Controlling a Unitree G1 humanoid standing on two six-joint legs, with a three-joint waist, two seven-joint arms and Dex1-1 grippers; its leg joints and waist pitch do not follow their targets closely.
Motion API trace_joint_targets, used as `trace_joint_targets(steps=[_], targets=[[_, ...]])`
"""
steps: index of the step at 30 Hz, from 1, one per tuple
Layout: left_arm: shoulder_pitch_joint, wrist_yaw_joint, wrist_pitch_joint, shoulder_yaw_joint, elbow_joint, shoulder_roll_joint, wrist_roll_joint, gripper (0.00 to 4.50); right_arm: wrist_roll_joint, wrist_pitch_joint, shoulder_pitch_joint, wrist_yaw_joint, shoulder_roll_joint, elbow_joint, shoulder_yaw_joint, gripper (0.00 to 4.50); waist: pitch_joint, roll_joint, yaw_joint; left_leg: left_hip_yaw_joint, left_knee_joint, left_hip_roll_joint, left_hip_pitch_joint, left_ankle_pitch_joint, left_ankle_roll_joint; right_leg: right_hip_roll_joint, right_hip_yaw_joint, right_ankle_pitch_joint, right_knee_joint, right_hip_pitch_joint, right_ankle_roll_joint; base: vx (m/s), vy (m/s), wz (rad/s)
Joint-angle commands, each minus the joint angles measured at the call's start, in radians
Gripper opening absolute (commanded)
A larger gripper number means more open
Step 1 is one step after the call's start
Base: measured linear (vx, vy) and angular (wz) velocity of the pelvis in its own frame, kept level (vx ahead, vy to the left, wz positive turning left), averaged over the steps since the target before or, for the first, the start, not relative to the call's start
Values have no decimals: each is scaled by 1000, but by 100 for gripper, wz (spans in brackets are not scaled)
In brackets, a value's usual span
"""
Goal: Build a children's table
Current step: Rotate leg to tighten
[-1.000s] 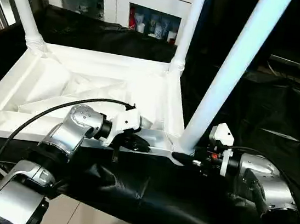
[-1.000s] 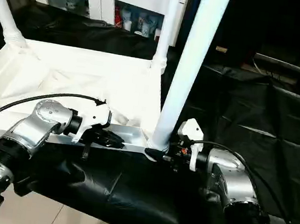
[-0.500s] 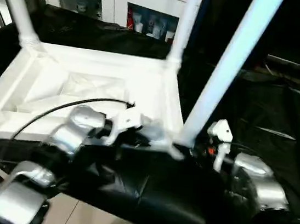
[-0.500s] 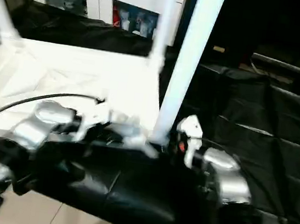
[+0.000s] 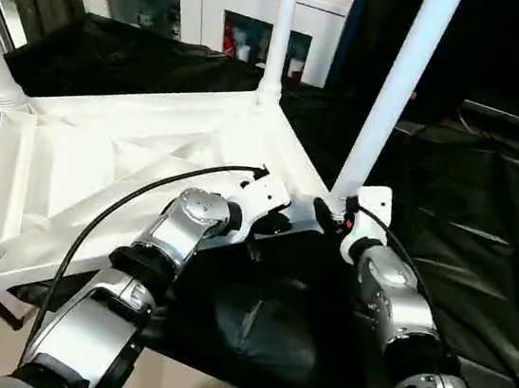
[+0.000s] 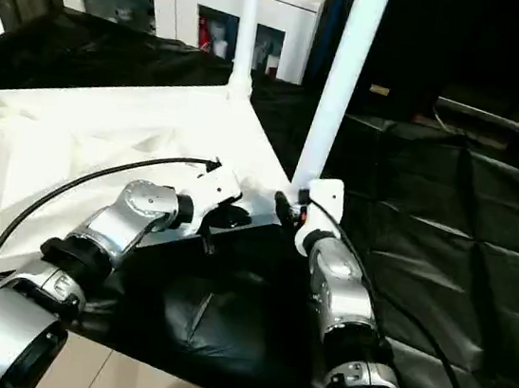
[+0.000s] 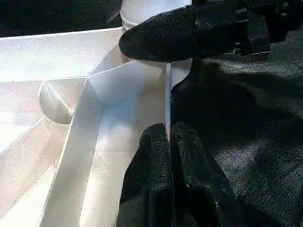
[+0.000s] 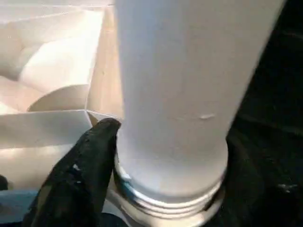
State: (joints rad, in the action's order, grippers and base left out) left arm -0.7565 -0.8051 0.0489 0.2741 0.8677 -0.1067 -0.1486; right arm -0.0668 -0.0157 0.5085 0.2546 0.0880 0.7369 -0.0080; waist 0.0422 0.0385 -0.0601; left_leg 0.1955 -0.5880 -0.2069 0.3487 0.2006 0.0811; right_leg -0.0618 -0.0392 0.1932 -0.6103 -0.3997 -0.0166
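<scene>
The left gripper (image 7: 168, 137) pinches the tabletop (image 5: 101, 164) rim; the right gripper (image 5: 326, 212) apparently clamps the leg (image 5: 393, 87) base, a cabinet (image 5: 217, 7) behind.

Bright overhead light washes the white tabletop (image 5: 151, 142) almost featureless in the right eye view, with glare on the silver forearms. The black cloth (image 5: 486, 214) swallows detail. Wrist views are soft, the nearest leg (image 8: 189, 94) blurred.
</scene>
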Motion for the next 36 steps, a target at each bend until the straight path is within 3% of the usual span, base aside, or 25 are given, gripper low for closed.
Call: trace_joint_targets(steps=[1, 2, 9, 10, 14, 16, 18, 23, 24, 27, 28, 31, 36], targets=[[8, -34, -17, 26, 3, 15, 7, 0, 25, -4, -10, 74, -2, 32, 65, 363, -49, -2, 0, -14, 73, -23, -2, 201, -21, -74, 42, 199, 81, 42, -188, 0, 0, 0], [14, -60, -23, 26, -5, 1, 12, 0, 12, -13, -15, 135, 16, 16, 69, 363, -49, 3, 0, -14, 73, -23, -2, 202, -27, -73, 42, 199, 82, 44, -189, 0, 0, 0], [69, -261, -24, 44, -97, -106, 41, 0, -52, -46, -80, 530, 172, -106, 115, 363, -50, 4, -1, -14, 69, -28, 8, 162, -76, -76, 41, 130, 72, 52, -218, 0, 0, 0], [80, -307, -30, 50, -116, -128, 48, 0, -73, -37, -93, 601, 201, -132, 120, 363, -50, 3, -2, -13, 69, -29, 3, 164, -78, -75, 42, 130, 73, 49, -225, 0, 0, 0], [108, -424, -33, 69, -170, -187, 65, 0, -118, -11, -118, 743, 264, -189, 136, 363, -51, 2, -3, -13, 68, -32, 1, 159, -92, -74, 41, 93, 67, 49, -248, 0, 0, 0], [128, -498, -15, 79, -216, -227, 83, 0, -129, 5, -133, 831, 300, -225, 155, 363, -49, 6, -2, -11, 68, -33, 1, 166, -91, -72, 41, 95, 66, 49, -254, 0, 0, 0], [136, -529, -10, 84, -235, -247, 88, 0, -126, 8, -138, 856, 312, -237, 164, 363, -48, 1, -5, -10, 69, -36, 1, 169, -85, -72, 40, 101, 66, 47, -257, 0, 0, 0], [137, -530, -8, 73, -242, -261, 89, 0, -135, 24, -134, 872, 302, -236, 161, 363, -48, 7, -9, -10, 70, -34, -2, 176, -60, -73, 41, 139, 67, 45, -246, 0, 0, 0], [136, -529, -8, 72, -242, -261, 89, 0, -137, 25, -133, 874, 300, -236, 161, 338, -48, 6, -10, -10, 70, -33, -3, 174, -59, -74, 41, 139, 67, 45, -245, 0, 0, 0], [138, -523, -3, 71, -246, -259, 90, 0, -154, 46, -136, 889, 294, -249, 165, 338, -49, 6, -10, -10, 69, -32, -2, 159, -60, -73, 41, 113, 65, 46, -247, 0, 0, 0], [139, -522, -2, 72, -247, -259, 91, 0, -158, 53, -138, 894, 294, -255, 166, 313, -50, 7, -10, -10, 69, -33, -2, 150, -61, -73, 41, 99, 62, 47, -249, 0, 0, 0], [141, -514, 1, 74, -251, -257, 91, 0, -162, 65, -144, 901, 295, -264, 167, 294, -50, 7, -12, -9, 67, -32, -3, 139, -65, -73, 41, 81, 61, 47, -255, 0, 0, 0], [128, -413, -12, 57, -211, -231, 69, 0, -145, 74, -148, 806, 263, -235, 141, 277, -47, 8, -14, -9, 68, -31, -3, 156, -56, -74, 42, 124, 67, 45, -243, 0, 0, 0]])
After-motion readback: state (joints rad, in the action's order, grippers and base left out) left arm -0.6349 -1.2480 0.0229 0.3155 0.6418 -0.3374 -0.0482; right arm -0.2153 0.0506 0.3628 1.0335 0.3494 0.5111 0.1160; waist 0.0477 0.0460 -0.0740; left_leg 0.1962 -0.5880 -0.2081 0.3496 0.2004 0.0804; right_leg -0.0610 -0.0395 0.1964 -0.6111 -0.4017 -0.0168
